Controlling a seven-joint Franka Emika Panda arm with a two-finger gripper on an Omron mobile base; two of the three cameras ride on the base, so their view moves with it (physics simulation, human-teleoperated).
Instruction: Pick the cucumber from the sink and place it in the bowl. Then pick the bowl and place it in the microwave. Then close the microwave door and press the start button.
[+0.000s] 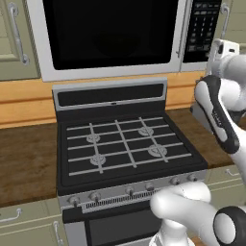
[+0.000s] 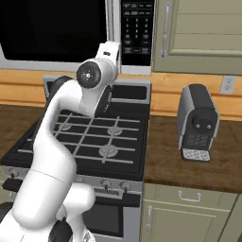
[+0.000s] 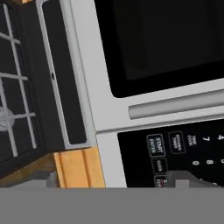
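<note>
The silver-grey microwave (image 1: 45,43) hangs above the stove, its door (image 1: 110,33) shut with the black glass dark. The bar handle (image 3: 175,105) runs beside the black keypad (image 3: 188,146), where the start button (image 3: 155,145) shows. My gripper (image 1: 217,48) is raised at the keypad's lower left corner, close in front of the panel (image 2: 137,33). It holds nothing, and one dark fingertip (image 3: 186,177) pokes up just below the buttons. The cucumber, the bowl and the sink are out of view.
A black gas stove (image 1: 125,144) with grey grates sits below the microwave. A dark coffee machine (image 2: 197,123) stands on the wooden counter (image 2: 189,165) to the right. Beige cabinet doors (image 2: 198,28) flank the microwave.
</note>
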